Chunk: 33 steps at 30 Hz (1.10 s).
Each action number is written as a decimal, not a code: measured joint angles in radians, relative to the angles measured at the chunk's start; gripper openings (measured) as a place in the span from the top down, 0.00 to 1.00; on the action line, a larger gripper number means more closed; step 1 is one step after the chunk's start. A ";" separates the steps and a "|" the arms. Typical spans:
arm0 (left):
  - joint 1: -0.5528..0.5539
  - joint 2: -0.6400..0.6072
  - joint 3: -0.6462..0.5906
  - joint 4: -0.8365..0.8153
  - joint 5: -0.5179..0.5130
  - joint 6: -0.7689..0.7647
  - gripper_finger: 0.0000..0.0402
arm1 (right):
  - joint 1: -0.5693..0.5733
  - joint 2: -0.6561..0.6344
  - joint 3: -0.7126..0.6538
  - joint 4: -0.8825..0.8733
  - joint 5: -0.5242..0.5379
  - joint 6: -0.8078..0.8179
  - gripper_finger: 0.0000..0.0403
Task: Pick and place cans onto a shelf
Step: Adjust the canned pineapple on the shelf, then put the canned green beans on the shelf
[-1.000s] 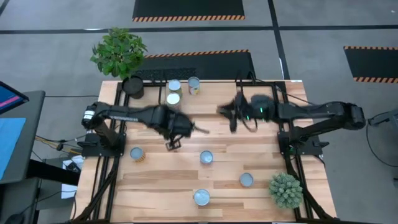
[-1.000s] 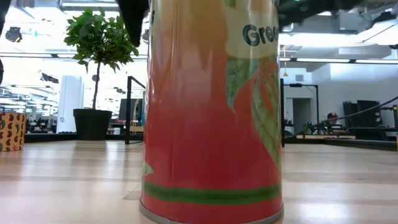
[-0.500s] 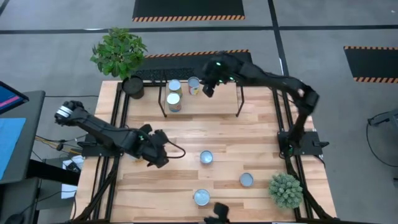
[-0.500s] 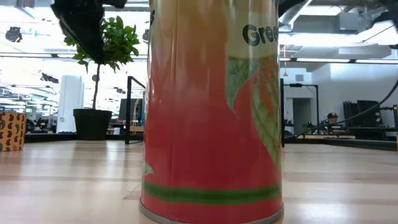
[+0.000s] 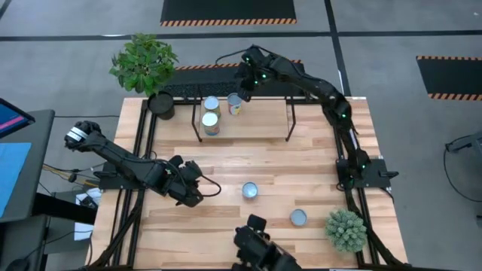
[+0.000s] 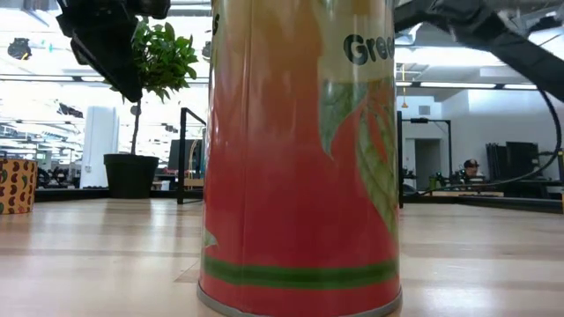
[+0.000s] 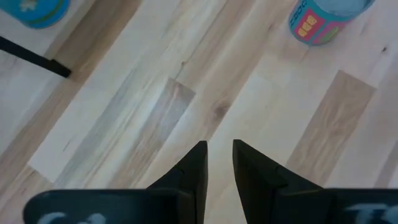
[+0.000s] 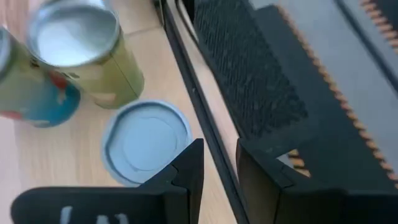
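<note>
While three cans stand on the shelf (image 5: pixel 290 120) at the worktop's (image 5: pixel 316 181) far edge, the right gripper (image 5: pixel 246 80) hangs above the shelf's back rail beside them, its fingers (image 8: pixel 186 167) set a narrow gap apart with nothing between them. Of those three, a pale-topped can (image 5: pixel 212 105) sits nearest the far-left corner, a yellow-labelled can (image 5: pixel 234 103) stands just beside it under the right gripper, and a third can (image 5: pixel 210 123) stands just in front of the first. The left gripper (image 5: pixel 190 192) hovers well above the bare boards near the left edge, its fingers (image 7: pixel 193 163) a slim gap apart and empty. Four more cans stand loose on the worktop, among them one (image 5: pixel 250 190) near the middle, another (image 5: pixel 298 217) toward the near-right corner, beside a spiky green plant (image 5: pixel 346 229). A red can (image 6: pixel 300 158) with green leaf artwork fills the low view. A black plant pot (image 5: pixel 160 105) sits at the far-left corner.
</note>
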<state>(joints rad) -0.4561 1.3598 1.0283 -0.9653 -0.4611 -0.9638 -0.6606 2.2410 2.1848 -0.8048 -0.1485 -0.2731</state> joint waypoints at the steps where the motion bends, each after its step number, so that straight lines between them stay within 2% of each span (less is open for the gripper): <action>1: 0.000 0.000 0.000 0.000 -0.002 -0.001 0.84 | -0.004 0.021 0.024 -0.019 0.000 -0.005 0.71; 7: 0.000 0.000 0.000 0.042 -0.020 -0.002 0.84 | -0.008 0.122 0.117 -0.092 0.045 0.009 0.71; 24: 0.000 0.000 0.000 0.048 -0.042 0.007 0.84 | 0.061 0.135 0.137 -0.134 0.045 -0.051 0.71; 28: 0.000 0.000 0.000 0.048 -0.042 0.007 0.84 | 0.059 0.115 0.172 -0.175 0.077 -0.039 0.71; 31: 0.000 0.000 0.000 0.040 -0.043 0.007 0.84 | 0.049 0.041 0.159 -0.218 0.099 -0.039 0.71; 33: 0.000 0.000 0.000 0.039 -0.043 0.015 0.84 | 0.048 -0.010 0.160 -0.255 0.071 -0.017 0.71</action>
<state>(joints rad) -0.4561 1.3602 1.0283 -0.9264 -0.5036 -0.9489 -0.6131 2.2307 2.3447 -1.0595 -0.0775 -0.2905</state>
